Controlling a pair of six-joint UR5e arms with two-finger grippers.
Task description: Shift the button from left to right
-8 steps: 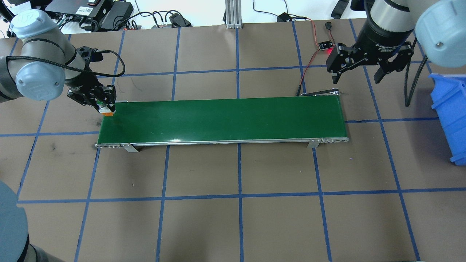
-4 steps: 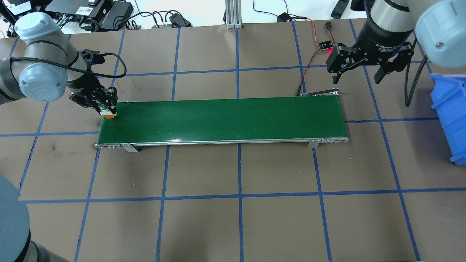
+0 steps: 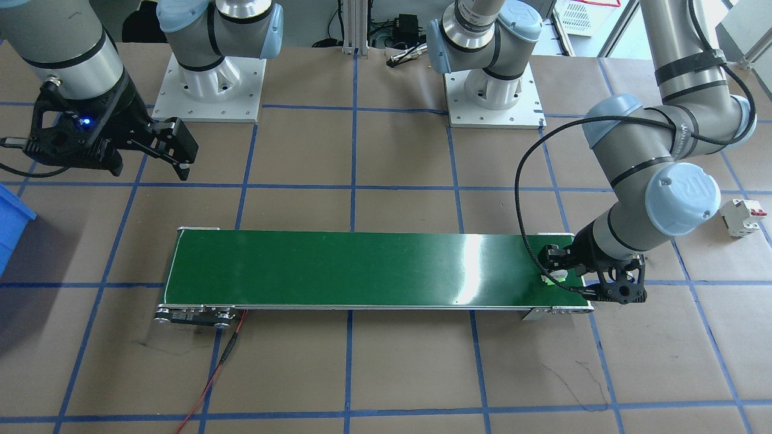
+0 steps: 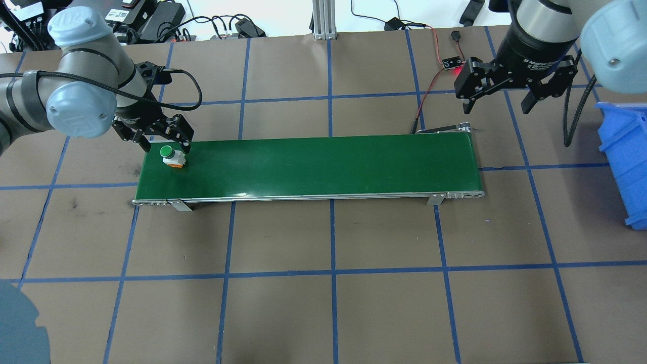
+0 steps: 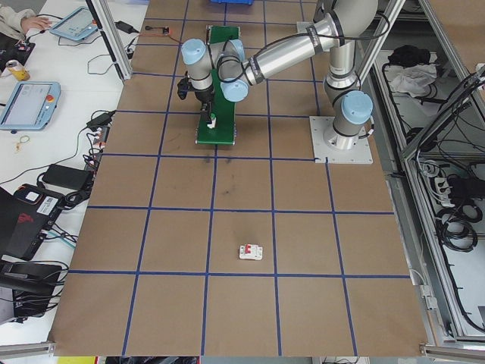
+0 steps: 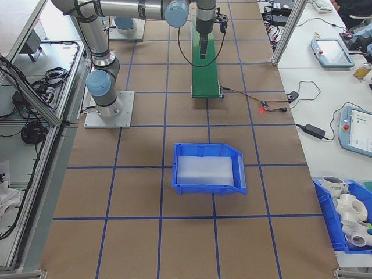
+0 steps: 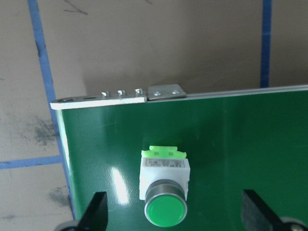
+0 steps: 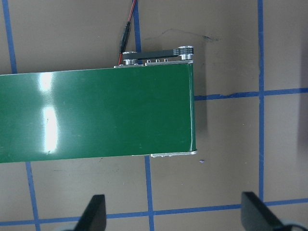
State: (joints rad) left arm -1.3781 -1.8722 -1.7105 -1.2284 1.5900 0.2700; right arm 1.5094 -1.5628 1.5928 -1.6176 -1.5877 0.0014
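The button (image 4: pixel 172 156), with a round green cap on a white body, stands upright on the left end of the green conveyor belt (image 4: pixel 323 164). My left gripper (image 4: pixel 166 144) is open just above it. In the left wrist view the button (image 7: pixel 164 183) sits between the two spread fingertips (image 7: pixel 96 214), touching neither. In the front-facing view the button (image 3: pixel 556 277) is half hidden behind the left wrist. My right gripper (image 4: pixel 498 103) hangs open and empty beyond the belt's right end, and its wrist view looks down on that belt (image 8: pixel 96 115) end.
A blue bin (image 4: pixel 627 156) stands at the table's right edge. A small sensor board (image 4: pixel 451 63) with a red light and wires lies behind the belt's right end. A white circuit breaker (image 3: pixel 742 217) lies on the table off the belt's left end.
My left gripper carried the button a little rightward onto the belt, let it go and opened. The button now stands free on the belt. The right arm barely moved.
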